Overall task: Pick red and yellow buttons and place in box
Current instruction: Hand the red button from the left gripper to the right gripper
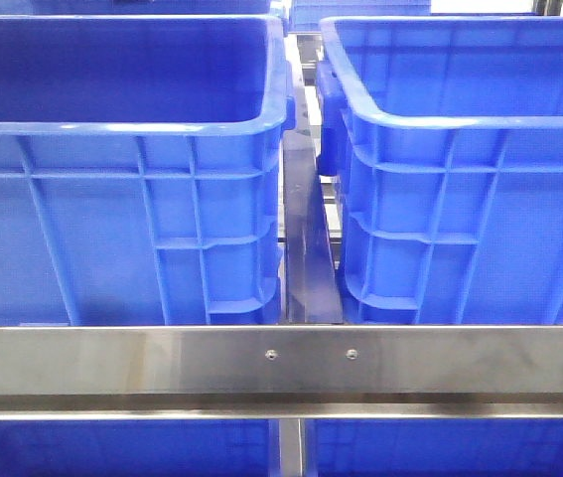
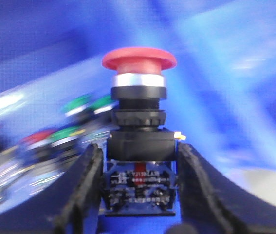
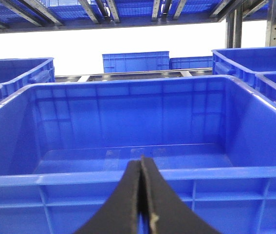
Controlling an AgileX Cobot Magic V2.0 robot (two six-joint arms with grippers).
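Note:
In the left wrist view my left gripper (image 2: 138, 161) is shut on a red button (image 2: 138, 59), a red mushroom cap on a black body with a blue contact block, held upright between the fingers. Behind it, blurred, lie several red and green buttons (image 2: 55, 136) in a blue bin. In the right wrist view my right gripper (image 3: 141, 165) is shut and empty, in front of an empty blue box (image 3: 133, 146). No yellow button shows. Neither gripper shows in the front view.
The front view shows two large blue bins, one on the left (image 1: 122, 179) and one on the right (image 1: 470, 179), with a narrow gap between them and a steel rail (image 1: 281, 363) across the front. More blue bins (image 3: 135, 61) stand behind.

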